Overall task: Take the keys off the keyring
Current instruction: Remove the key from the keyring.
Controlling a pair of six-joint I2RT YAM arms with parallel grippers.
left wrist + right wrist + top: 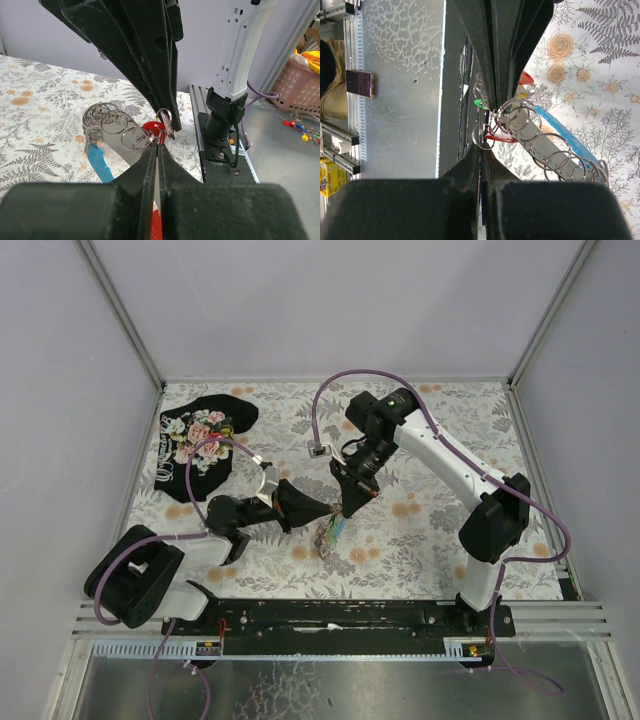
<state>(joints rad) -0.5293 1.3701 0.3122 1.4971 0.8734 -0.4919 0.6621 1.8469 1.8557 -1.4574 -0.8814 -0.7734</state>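
Observation:
The keyring (111, 121) is a bunch of several silvery rings with a curved grey and light-blue fob (100, 162), held well above the floral table. My left gripper (157, 145) is shut on a red-headed key (153, 130); red also shows deep between its fingers. My right gripper (483, 147) is shut on one small silvery ring (481, 136) of the keyring (540, 145). A red key (501, 139), a green head (480, 103) and a yellow head (520, 93) hang beside it. In the top view both grippers (322, 512) (350, 506) meet tip to tip over the keys (330, 531).
A black floral cloth (200, 445) lies at the back left. The right arm's base (222, 125) and the black front rail (340, 615) stand some way in front of the keys. A pink basket (300, 80) is off the table.

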